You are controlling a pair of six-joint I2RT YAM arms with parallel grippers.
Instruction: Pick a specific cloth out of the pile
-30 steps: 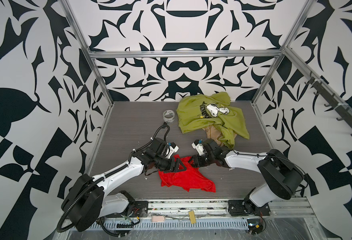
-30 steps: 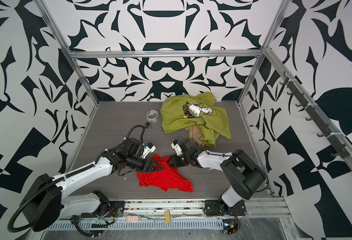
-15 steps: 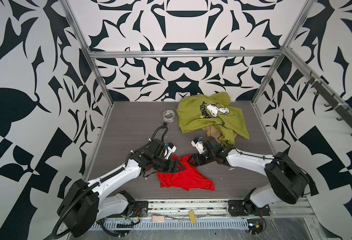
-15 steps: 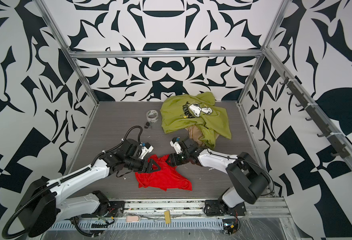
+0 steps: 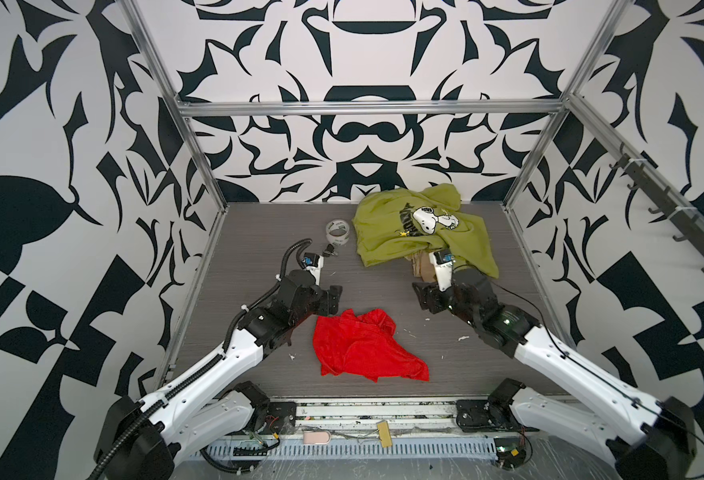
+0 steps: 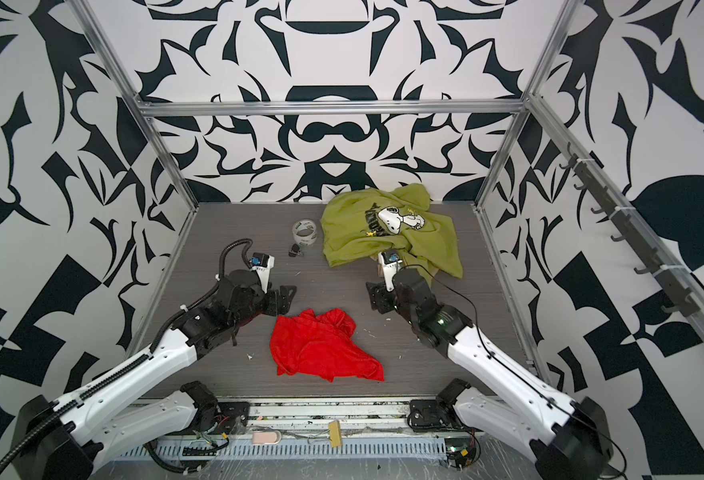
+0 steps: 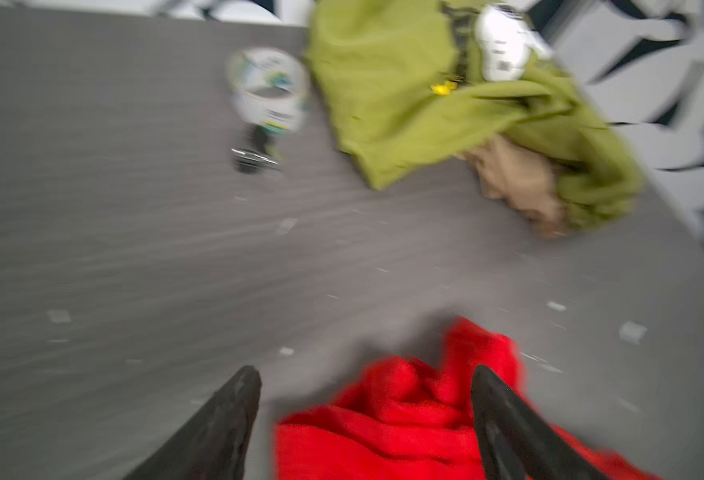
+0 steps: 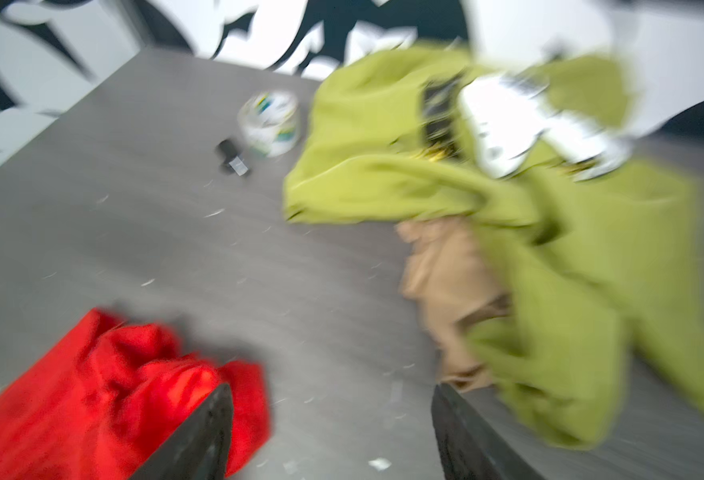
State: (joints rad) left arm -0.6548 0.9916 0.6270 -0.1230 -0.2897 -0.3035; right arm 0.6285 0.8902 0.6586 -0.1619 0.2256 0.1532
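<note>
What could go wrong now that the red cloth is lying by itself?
1. The open left gripper hangs right beside the red cloth; a careless swing might drag it along.
2. The open right gripper sits close to the tan cloth and green shirt, so it could snag one.

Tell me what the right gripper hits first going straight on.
The right gripper would probably meet bare table first, between the red cloth and the tan cloth; blur leaves depth unsure.

Bare bench (image 5: 383, 291) open mid-frame between left pincer (image 5: 335, 299) and right pincer (image 5: 421, 297), red cloth (image 5: 362, 349) crumpled lower centre, pile (image 5: 387, 237) filling upper right, tape roll (image 5: 337, 232) and small black clip (image 5: 329, 250) upper centre.
</note>
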